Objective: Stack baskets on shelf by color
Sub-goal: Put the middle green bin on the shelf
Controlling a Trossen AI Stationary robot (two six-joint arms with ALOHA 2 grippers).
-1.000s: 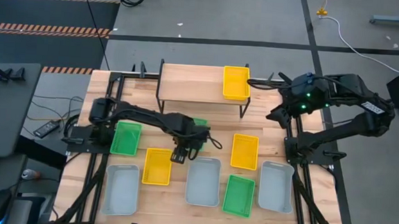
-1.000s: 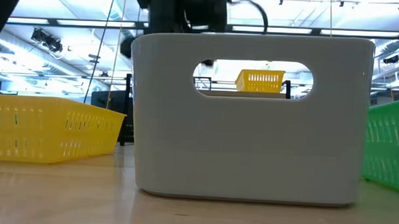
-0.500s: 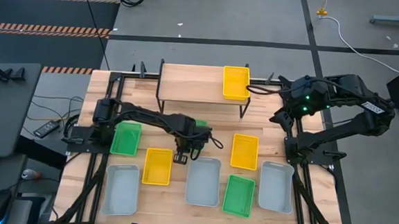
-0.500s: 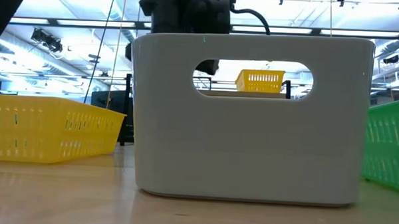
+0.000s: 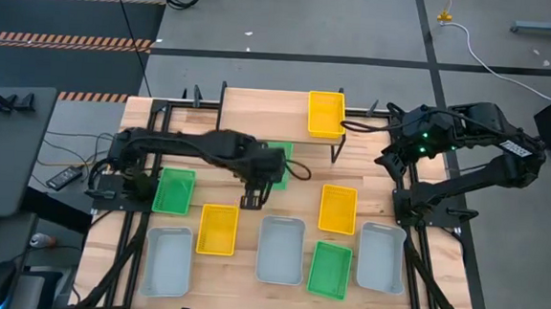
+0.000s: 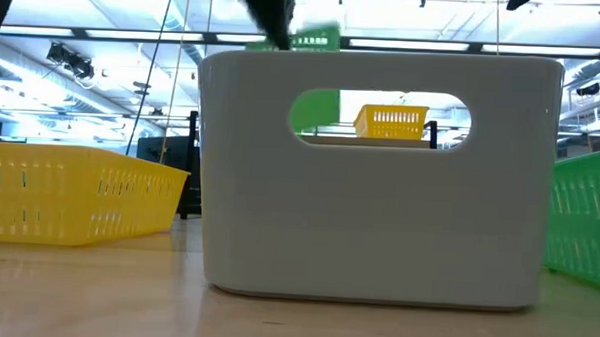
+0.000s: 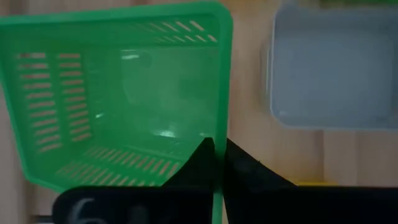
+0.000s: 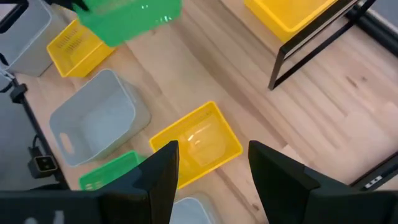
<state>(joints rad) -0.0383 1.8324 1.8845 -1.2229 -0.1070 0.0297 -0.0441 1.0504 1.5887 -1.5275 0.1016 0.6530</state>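
Above table, green basket in left pincer

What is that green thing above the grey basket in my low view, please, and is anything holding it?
Observer: It is a green basket; the left gripper is shut on its rim, holding it off the table.
Operator: Thank you. Where is it relative to the shelf?
Observer: From above, it hangs just in front of the middle of the shelf, whose right end carries one yellow basket.
Operator: And the right arm?
Observer: The right gripper is open and empty, near the shelf's right end.
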